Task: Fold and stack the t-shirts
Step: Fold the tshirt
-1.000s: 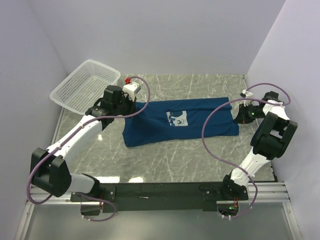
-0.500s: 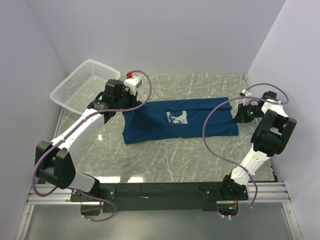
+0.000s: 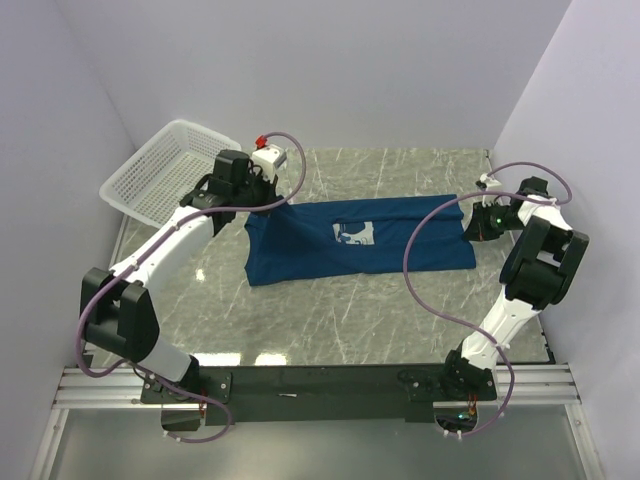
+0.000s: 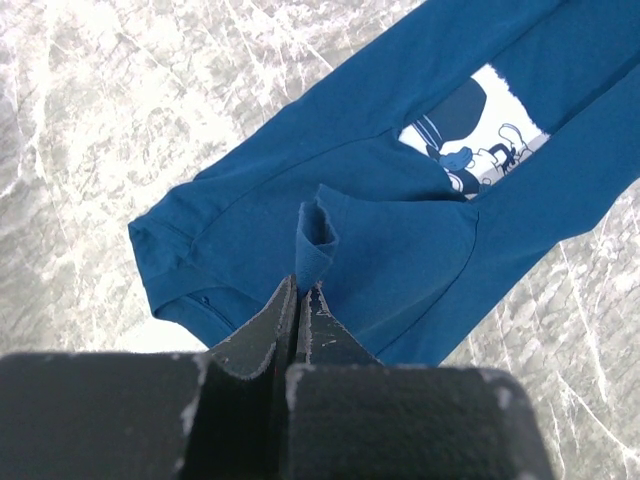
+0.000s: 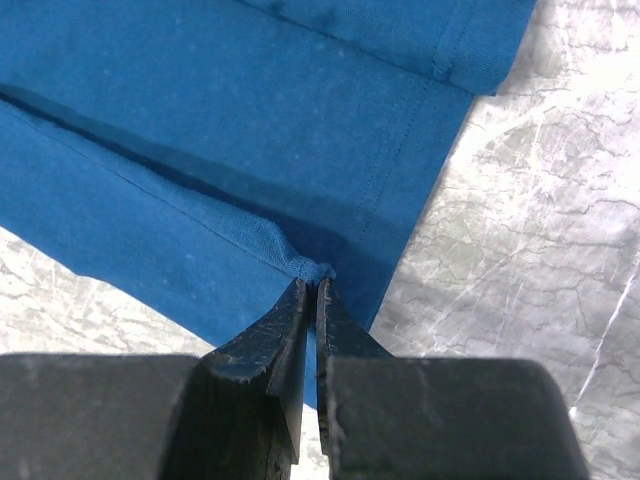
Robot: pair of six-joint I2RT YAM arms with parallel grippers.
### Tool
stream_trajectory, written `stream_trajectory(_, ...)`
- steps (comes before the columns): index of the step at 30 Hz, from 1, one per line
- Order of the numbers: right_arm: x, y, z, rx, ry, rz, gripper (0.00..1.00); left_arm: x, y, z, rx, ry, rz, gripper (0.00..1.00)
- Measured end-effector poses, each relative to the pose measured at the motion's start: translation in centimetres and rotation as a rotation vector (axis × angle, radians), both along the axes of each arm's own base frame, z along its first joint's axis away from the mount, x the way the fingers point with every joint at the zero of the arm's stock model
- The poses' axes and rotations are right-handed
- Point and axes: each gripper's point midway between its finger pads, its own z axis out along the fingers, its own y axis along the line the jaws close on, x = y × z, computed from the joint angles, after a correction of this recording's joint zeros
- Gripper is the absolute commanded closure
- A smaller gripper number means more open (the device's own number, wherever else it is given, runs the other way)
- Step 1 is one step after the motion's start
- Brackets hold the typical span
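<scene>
The t-shirt [image 3: 360, 245] is matt dark blue knit cloth with stitched hems. The table [image 3: 330, 320] is smooth, faintly glossy marbled grey, stone or laminate, I cannot tell which, and the basket [image 3: 160, 175] at upper left is white plastic mesh. The fingers [image 4: 250, 345] of the left gripper [image 4: 298, 288] are matt black with rough, scuffed edges.

Items before you: one right gripper [image 5: 312, 290], black, jaws pressed together on a small pinch of cloth at a stitched edge; one dark blue t-shirt [image 5: 200, 120], lying in flat layers across the top and left, with a double-stitched hem [image 5: 455, 50] at your upper right; one grey marbled tabletop [image 5: 520, 250], bare to the right and lower left.
</scene>
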Motion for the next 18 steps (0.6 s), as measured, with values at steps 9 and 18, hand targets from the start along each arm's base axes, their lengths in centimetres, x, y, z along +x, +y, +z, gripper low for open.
stream_trajectory(9, 0.2, -0.4, -0.5, -0.009, 0.011, -0.022, 1.0, 0.5, -0.1, 0.9, -0.006, -0.021, -0.003, 0.99)
stream_trajectory(18, 0.3, -0.6, -1.6, -0.01, 0.035, -0.036, 1.0, 1.6, -0.6, 0.6, 0.001, -0.015, -0.014, 0.99)
